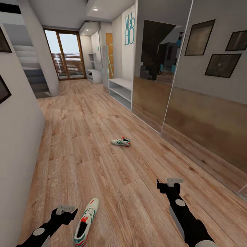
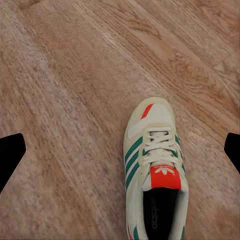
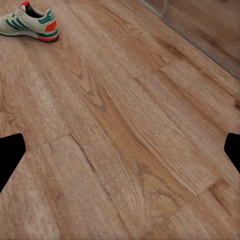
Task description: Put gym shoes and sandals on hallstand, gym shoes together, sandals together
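Wood-plank flooring (image 1: 103,113) in a light brown tone ran the length of the corridor, and two gym shoes were seen lying on it, well apart from each other. The nearer shoe (image 1: 85,223) was found close in front of the robot, just beside the left tool (image 1: 65,212), with its toe pointed away down the corridor. In the left wrist view the same shoe (image 2: 155,170) was seen from above, upright on its sole, with white laces, green side stripes and a red tongue label; it lay below the tool, untouched, and the dark fingertips (image 2: 10,155) were seen far apart at the picture's edges, so the left tool was spread wide and empty.

The farther shoe (image 1: 121,141) was seen in the middle of the floor, ahead of the right tool (image 1: 168,183), upright and side-on, its red-orange heel turned toward the mirrored wall (image 1: 192,113). In the right wrist view that shoe (image 3: 31,22) was seen at a distance over bare planks, and the right tool's fingertips (image 3: 10,157) were likewise set wide with nothing between them.

A pale shoe rack (image 1: 120,90) with open shelf levels was seen against the right-hand wall, farther down the corridor, well beyond both shoes. A glazed door (image 1: 66,55) closed the far end.
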Motion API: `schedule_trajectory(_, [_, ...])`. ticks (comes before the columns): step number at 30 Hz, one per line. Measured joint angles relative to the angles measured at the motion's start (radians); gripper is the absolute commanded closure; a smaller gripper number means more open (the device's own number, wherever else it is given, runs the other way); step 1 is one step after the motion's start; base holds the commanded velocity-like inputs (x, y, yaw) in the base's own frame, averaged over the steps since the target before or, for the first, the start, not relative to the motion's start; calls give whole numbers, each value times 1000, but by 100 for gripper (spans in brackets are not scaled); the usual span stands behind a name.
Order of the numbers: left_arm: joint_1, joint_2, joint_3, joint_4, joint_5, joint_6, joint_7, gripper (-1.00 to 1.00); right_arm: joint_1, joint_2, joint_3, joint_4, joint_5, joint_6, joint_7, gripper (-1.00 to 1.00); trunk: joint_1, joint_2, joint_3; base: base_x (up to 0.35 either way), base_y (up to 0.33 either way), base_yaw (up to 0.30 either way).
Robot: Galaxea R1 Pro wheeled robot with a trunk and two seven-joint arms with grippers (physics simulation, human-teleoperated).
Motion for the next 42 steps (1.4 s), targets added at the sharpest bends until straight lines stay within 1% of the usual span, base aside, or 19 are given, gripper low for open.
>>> schedule_trajectory(11, [1, -2, -1, 6, -3, -1, -7, -100, 0, 0, 0, 0, 0, 1, 0, -100, 0, 0, -1, -2, 0, 0])
schedule_trajectory(18, [1, -4, -5, 8, -5, -21, -10, -100, 0, 0, -5, 1, -1, 1, -1, -100, 0, 0, -6, 0, 0, 0])
schedule_trajectory(28, [0, -4, -34, 9, -6, -31, -11, -100, 0, 0, -52, 0, -2, 3, -1, -100, 38, -70, -52, 0, 0, 0])
schedule_trajectory(33, [0, -3, -41, 9, -6, -32, -11, -100, 0, 1, -61, -1, -3, 4, -1, -100, 57, -105, -76, 0, 0, 0])
schedule_trajectory(42, [0, -3, -41, 9, -6, -32, -11, -100, 0, 1, -61, -1, -3, 4, -1, -100, 92, -168, -118, 0, 0, 0])
